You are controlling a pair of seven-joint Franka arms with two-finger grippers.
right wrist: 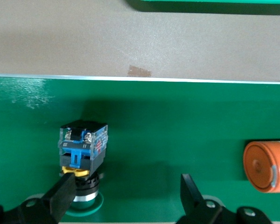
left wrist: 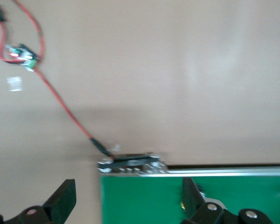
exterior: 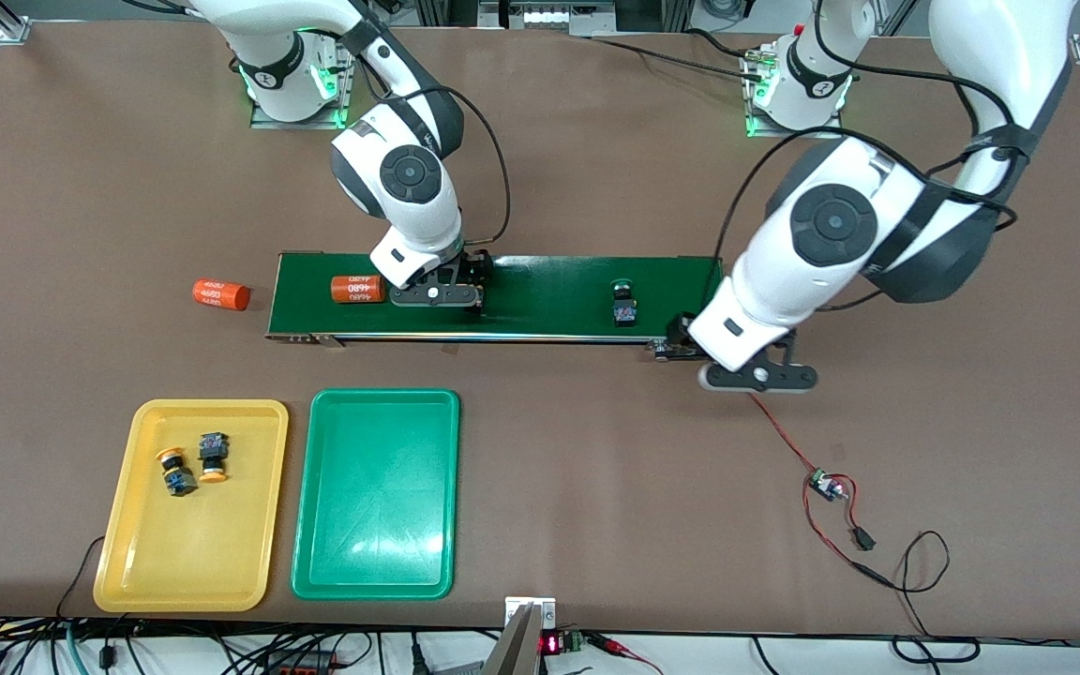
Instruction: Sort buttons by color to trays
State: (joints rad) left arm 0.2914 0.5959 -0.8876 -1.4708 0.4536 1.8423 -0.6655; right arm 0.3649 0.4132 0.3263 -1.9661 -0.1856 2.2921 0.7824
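A brown table (exterior: 596, 141) is carrying a green conveyor belt (exterior: 549, 291), with a yellow tray (exterior: 118, 562) holding two yellow-capped buttons (exterior: 191, 464) beside a green tray (exterior: 376, 562). The right gripper (right wrist: 126, 196) is hanging wide open, empty, over a green-capped button (right wrist: 83, 144) near an orange cylinder (exterior: 357, 289); the left gripper (left wrist: 126, 200) is gaping empty over the belt's end, near another green-capped button (exterior: 624, 305).

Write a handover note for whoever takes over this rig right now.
Right gripper: open, low over the conveyor belt at a green-capped button. Left gripper: open, over the belt's end at the left arm's side.
Done: two yellow-capped buttons lie in the yellow tray.
Left: green tray holds nothing; a second button sits on the belt. Orange cylinders aren't buttons.
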